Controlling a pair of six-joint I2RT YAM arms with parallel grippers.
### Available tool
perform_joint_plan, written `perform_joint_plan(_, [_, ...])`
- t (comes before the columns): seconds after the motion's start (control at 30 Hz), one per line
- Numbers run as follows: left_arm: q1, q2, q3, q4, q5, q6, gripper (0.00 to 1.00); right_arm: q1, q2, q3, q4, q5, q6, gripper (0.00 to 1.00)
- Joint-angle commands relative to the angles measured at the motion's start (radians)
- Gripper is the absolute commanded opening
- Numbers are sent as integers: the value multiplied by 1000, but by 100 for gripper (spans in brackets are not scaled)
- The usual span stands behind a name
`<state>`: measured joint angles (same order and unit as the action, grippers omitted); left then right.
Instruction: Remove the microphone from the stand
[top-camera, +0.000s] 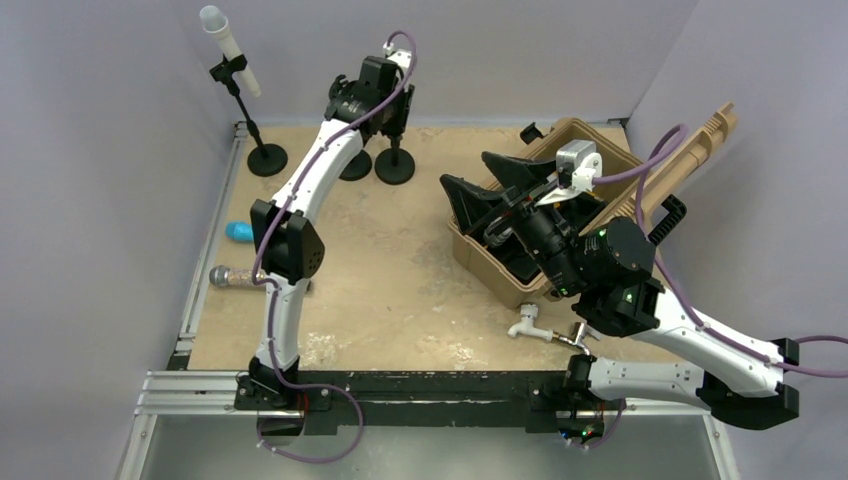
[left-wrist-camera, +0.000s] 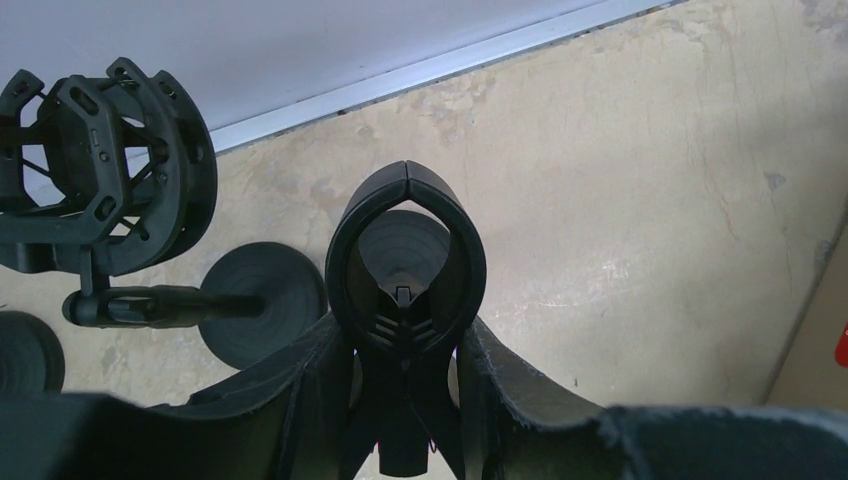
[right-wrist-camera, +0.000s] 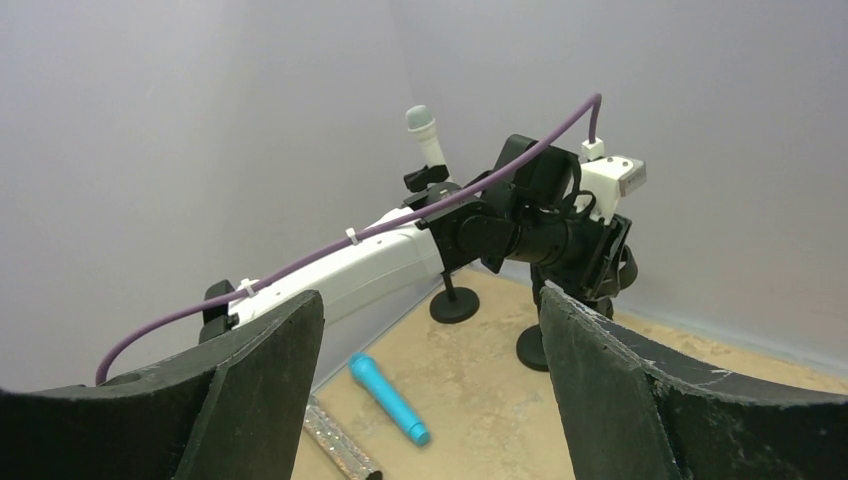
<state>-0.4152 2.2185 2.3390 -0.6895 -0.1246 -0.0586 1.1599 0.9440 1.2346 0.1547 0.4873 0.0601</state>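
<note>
Lilac-grey walls on three sides of a sandy tabletop (top-camera: 400, 270), with a tan case (top-camera: 485, 270) lying open at the right. Over that case, right gripper (right-wrist-camera: 428, 300) spread wide and holding nothing; best parked there, out of the way. At the far edge, left gripper (left-wrist-camera: 402, 330) drawn in around the handles of an empty black clip (left-wrist-camera: 405, 185), touching both sides by the look of it, yet not squeezing hard enough to part the closed tips. Nothing to gain on that clip. Look instead to the far left corner: white microphone (top-camera: 226, 40) seated tilted in the holder of its own stand (top-camera: 266, 160), well apart from the left gripper. Let go, lift clear of the neighbouring stands, then come at the white body between head and holder. Close firmly and pull along the tilt rather than straight up; otherwise, probably, a tipped stand. Keep off the blue microphone (top-camera: 240, 232) and the glittery one (top-camera: 232, 277) lying flat near the left edge
</note>
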Motion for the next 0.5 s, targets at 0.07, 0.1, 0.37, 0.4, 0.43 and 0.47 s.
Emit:
perform_joint_plan(0.07, [18, 5, 73, 109, 75, -13, 0, 0, -1, -4, 43, 16, 0, 78])
perform_joint_plan(0.1, [19, 9, 73, 116, 85, -16, 0, 0, 2, -3, 44, 15, 0, 78])
perform_joint_plan(0.37, [32, -2, 93, 70, 77, -17, 65, 0, 12, -3, 43, 4, 9, 77])
perform_joint_plan(0.4, [36, -25, 92, 59, 84, -14, 71, 0, 13, -4, 43, 2, 10, 77])
perform_joint_plan(0.43, [41, -46, 91, 46, 95, -9, 75, 0, 15, -7, 43, 0, 10, 77])
perform_joint_plan(0.47, [46, -73, 88, 35, 107, -6, 80, 0, 18, -7, 44, -2, 10, 77])
